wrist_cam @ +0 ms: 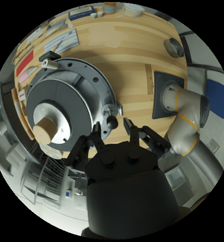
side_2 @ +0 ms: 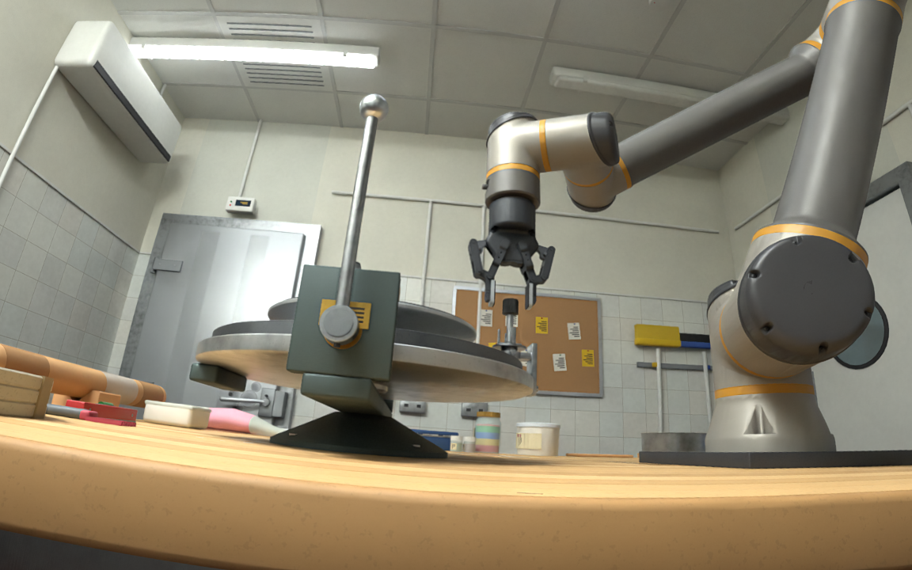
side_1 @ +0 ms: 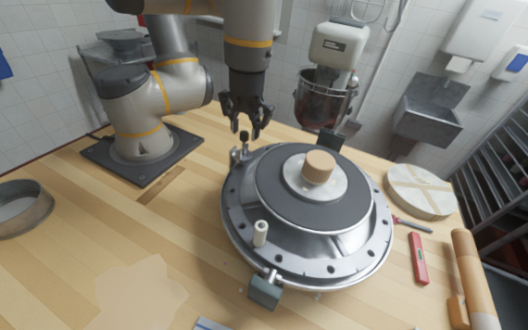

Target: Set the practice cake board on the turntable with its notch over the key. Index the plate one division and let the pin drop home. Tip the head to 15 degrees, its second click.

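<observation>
My gripper (side_1: pixel 245 129) (side_2: pixel 510 298) (wrist_cam: pixel 112 125) is open and empty, hanging just above the black knob of the index pin (side_1: pixel 244 136) (side_2: pixel 510 307) (wrist_cam: pixel 112 122) at the far-left rim of the turntable. The pin stands upright in its bracket on the holed index plate (side_1: pixel 306 214) (wrist_cam: pixel 73 99). The round white cake board (side_1: pixel 314 178) (wrist_cam: pixel 52 124) with its wooden knob (side_1: pixel 318 166) lies centred on the dark turntable top. A white crank handle (side_1: pixel 260 233) (wrist_cam: pixel 50 64) stands on the plate's near side. The tilt lever (side_2: pixel 356 213) rises nearly upright from its green block (side_2: pixel 343 321).
A metal cake ring (side_1: pixel 10 208) sits at the bench's left end, and my arm's base (side_1: pixel 142 153) stands behind the turntable. A stand mixer (side_1: pixel 330 79), a round board (side_1: pixel 419 191), a red spirit level and a rolling pin (side_1: pixel 474 278) lie to the right.
</observation>
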`<state>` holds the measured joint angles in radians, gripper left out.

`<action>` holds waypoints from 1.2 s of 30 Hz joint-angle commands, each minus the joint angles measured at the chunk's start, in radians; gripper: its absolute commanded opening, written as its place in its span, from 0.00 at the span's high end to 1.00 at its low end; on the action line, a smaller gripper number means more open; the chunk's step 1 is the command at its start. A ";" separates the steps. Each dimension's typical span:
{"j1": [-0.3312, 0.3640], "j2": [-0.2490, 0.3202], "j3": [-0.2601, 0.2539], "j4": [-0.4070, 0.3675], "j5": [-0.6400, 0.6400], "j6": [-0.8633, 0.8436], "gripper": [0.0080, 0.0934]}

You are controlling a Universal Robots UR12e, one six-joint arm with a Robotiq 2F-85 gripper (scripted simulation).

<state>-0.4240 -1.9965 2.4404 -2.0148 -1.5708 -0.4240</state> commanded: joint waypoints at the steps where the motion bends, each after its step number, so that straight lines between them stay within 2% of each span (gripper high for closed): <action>1: 0.000 0.000 -0.001 0.000 0.000 0.000 0.41; 14: 0.000 -0.001 -0.002 0.001 0.000 0.000 0.41; 19: 0.000 -0.011 -0.016 0.026 0.000 0.000 0.41; 25: 0.000 -0.042 -0.066 0.105 0.000 0.000 0.41; 36: 0.000 -0.088 -0.196 0.282 0.000 0.000 0.41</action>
<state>-0.4239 -2.0852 2.2426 -1.7302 -1.5708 -0.4240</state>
